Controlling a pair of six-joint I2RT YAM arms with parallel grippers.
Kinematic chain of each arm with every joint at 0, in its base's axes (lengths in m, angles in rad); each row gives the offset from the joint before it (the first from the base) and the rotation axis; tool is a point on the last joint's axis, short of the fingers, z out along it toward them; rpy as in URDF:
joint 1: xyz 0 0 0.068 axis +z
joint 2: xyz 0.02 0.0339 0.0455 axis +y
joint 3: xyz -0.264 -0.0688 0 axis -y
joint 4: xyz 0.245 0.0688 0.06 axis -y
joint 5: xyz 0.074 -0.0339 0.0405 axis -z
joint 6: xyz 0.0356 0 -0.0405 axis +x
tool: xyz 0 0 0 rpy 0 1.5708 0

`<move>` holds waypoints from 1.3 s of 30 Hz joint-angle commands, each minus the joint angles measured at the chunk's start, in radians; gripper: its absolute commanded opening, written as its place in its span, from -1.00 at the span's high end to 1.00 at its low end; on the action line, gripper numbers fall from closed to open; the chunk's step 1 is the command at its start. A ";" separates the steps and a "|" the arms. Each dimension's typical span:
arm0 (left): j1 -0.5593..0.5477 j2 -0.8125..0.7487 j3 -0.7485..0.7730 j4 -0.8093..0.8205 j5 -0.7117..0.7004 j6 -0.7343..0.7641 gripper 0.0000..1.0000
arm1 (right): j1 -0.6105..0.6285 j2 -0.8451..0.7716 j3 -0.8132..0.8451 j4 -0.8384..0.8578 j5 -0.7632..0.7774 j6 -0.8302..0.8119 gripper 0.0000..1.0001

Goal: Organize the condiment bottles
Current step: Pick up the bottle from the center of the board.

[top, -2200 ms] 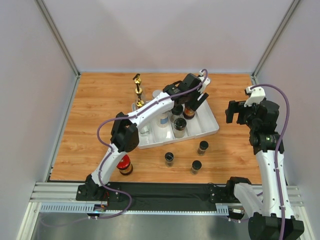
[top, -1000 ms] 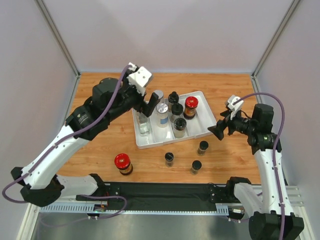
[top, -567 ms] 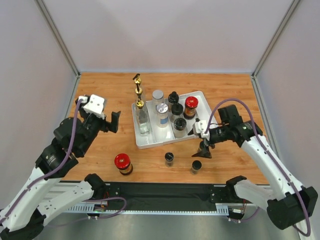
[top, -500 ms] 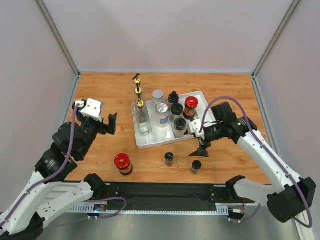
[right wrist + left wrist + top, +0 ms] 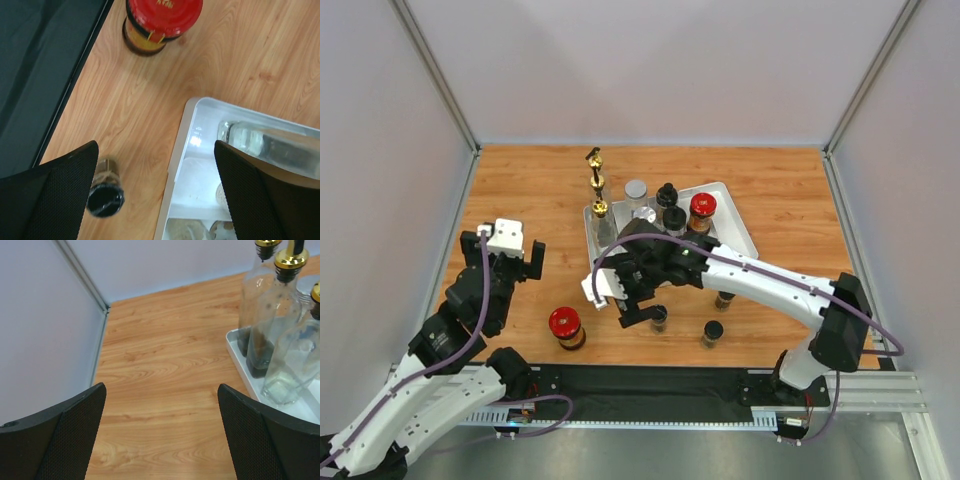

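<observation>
W/ R gripper (image 5: 156, 150) jaws wide apart & empty by tray (image 5: 182, 131) near-left corner, prob. best to centre over red-lidded jar (image 5: 162, 20) nr table (image 5: 145, 95) near edge, clear of black-capped jar (image 5: 105, 194), then close low; L gripper (image 5: 161, 390) also agape.

Tray (image 5: 738, 222) sits mid-table (image 5: 790, 180), slightly right of centre, nearer the far edge. Spouted bottles (image 5: 601, 208) stand in a front-to-back row at the tray's left end. The nearest is in the tray; can't tell for the other two. Along the tray's far side, left to right: lidded jar (image 5: 636, 189), capped bottles (image 5: 666, 193), wide-lidded jar (image 5: 701, 205). On the table in front of the tray are the spice jars (image 5: 713, 331), well apart. Second wide-lidded jar (image 5: 565, 323) is left of them, close to the near edge.
</observation>
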 commanded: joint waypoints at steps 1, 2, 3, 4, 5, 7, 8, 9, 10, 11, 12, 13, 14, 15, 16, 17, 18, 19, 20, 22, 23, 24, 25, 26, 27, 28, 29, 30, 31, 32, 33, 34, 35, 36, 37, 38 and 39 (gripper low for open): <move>0.005 -0.038 -0.016 0.056 -0.101 0.030 -0.99 | 0.054 0.066 0.076 0.099 0.075 0.099 -1.00; 0.007 -0.054 -0.019 0.058 -0.128 0.034 -0.99 | 0.067 0.100 0.093 0.114 0.081 0.123 -1.00; 0.005 -0.060 -0.023 0.062 -0.145 0.039 -1.00 | 0.088 0.117 0.100 0.133 0.087 0.174 -1.00; 0.007 -0.069 -0.028 0.076 -0.159 0.043 -0.99 | 0.100 0.131 0.105 0.169 0.101 0.202 -1.00; 0.005 -0.084 -0.029 0.078 -0.179 0.046 -0.99 | 0.108 0.154 0.113 0.185 0.104 0.222 -1.00; 0.008 -0.104 -0.040 0.089 -0.187 0.048 -1.00 | 0.130 0.175 0.122 0.229 0.115 0.281 -1.00; 0.008 -0.119 -0.043 0.093 -0.188 0.049 -0.99 | 0.134 0.198 0.129 0.239 0.118 0.298 -1.00; 0.008 -0.126 -0.049 0.096 -0.190 0.050 -0.99 | 0.142 0.210 0.143 0.243 0.120 0.312 -1.00; 0.008 -0.132 -0.051 0.102 -0.190 0.053 -0.99 | 0.145 0.221 0.148 0.258 0.127 0.334 -1.00; 0.008 -0.138 -0.051 0.107 -0.189 0.053 -0.99 | 0.148 0.241 0.151 0.266 0.129 0.340 -1.00; 0.008 -0.138 -0.052 0.106 -0.188 0.051 -0.99 | 0.156 0.250 0.156 0.271 0.129 0.345 -1.00; 0.008 -0.140 -0.055 0.107 -0.187 0.051 -0.99 | 0.162 0.261 0.163 0.281 0.144 0.355 -1.00; 0.008 -0.141 -0.055 0.106 -0.184 0.051 -1.00 | 0.165 0.279 0.168 0.288 0.149 0.361 -1.00; 0.008 -0.138 -0.055 0.105 -0.179 0.051 -0.99 | 0.174 0.289 0.172 0.294 0.150 0.368 -1.00; 0.008 -0.141 -0.057 0.104 -0.173 0.051 -0.99 | 0.176 0.298 0.185 0.306 0.153 0.381 -1.00; 0.007 -0.146 -0.058 0.104 -0.167 0.051 -0.99 | 0.177 0.316 0.191 0.317 0.155 0.413 -1.00; 0.008 -0.149 -0.062 0.109 -0.165 0.050 -0.99 | 0.185 0.326 0.197 0.323 0.152 0.430 -1.00; 0.008 -0.156 -0.062 0.110 -0.169 0.053 -0.99 | 0.188 0.342 0.209 0.335 0.155 0.444 -1.00; 0.007 -0.159 -0.063 0.112 -0.172 0.054 -0.99 | 0.189 0.350 0.214 0.340 0.160 0.466 -1.00; 0.008 -0.173 -0.068 0.119 -0.178 0.057 -0.99 | 0.203 0.368 0.220 0.361 0.161 0.479 -1.00; 0.008 -0.176 -0.071 0.122 -0.184 0.059 -0.99 | 0.209 0.375 0.222 0.367 0.160 0.495 -1.00; 0.008 -0.181 -0.071 0.127 -0.185 0.060 -0.99 | 0.212 0.378 0.223 0.377 0.158 0.501 -1.00; 0.008 -0.187 -0.072 0.130 -0.188 0.062 -0.99 | 0.215 0.388 0.225 0.381 0.158 0.507 -1.00; 0.008 -0.189 -0.074 0.132 -0.195 0.063 -0.99 | 0.226 0.393 0.226 0.386 0.163 0.513 -1.00; 0.008 -0.192 -0.075 0.136 -0.196 0.065 -0.99 | 0.229 0.399 0.229 0.389 0.169 0.512 -1.00; 0.007 -0.195 -0.077 0.139 -0.199 0.066 -0.99 | 0.235 0.408 0.231 0.387 0.173 0.510 -0.99; 0.008 -0.196 -0.077 0.139 -0.202 0.066 -0.99 | 0.238 0.410 0.232 0.390 0.178 0.509 -0.97; 0.008 -0.196 -0.078 0.141 -0.204 0.068 -0.99 | 0.242 0.413 0.237 0.394 0.180 0.510 -0.93; 0.007 -0.199 -0.078 0.142 -0.207 0.068 -0.99 | 0.243 0.418 0.240 0.389 0.178 0.510 -0.83; 0.008 -0.199 -0.078 0.142 -0.207 0.068 -0.99 | 0.245 0.419 0.241 0.386 0.176 0.510 -0.76; 0.008 -0.201 -0.080 0.144 -0.207 0.069 -0.99 | 0.246 0.421 0.243 0.381 0.175 0.507 -0.69; 0.008 -0.202 -0.078 0.145 -0.208 0.069 -0.99 | 0.246 0.421 0.243 0.378 0.173 0.500 -0.49; 0.008 -0.202 -0.080 0.145 -0.210 0.069 -0.99 | 0.248 0.419 0.241 0.372 0.172 0.493 -0.37; 0.008 -0.204 -0.080 0.145 -0.210 0.069 -0.99 | 0.249 0.418 0.238 0.364 0.173 0.489 -0.22; 0.008 -0.204 -0.080 0.147 -0.211 0.071 -0.99 | 0.249 0.409 0.234 0.355 0.172 0.474 0.06; 0.008 -0.206 -0.080 0.147 -0.210 0.069 -0.99 | 0.248 0.402 0.231 0.346 0.170 0.463 0.18; 0.007 -0.206 -0.081 0.148 -0.210 0.072 -0.99 | 0.248 0.395 0.226 0.328 0.160 0.451 0.30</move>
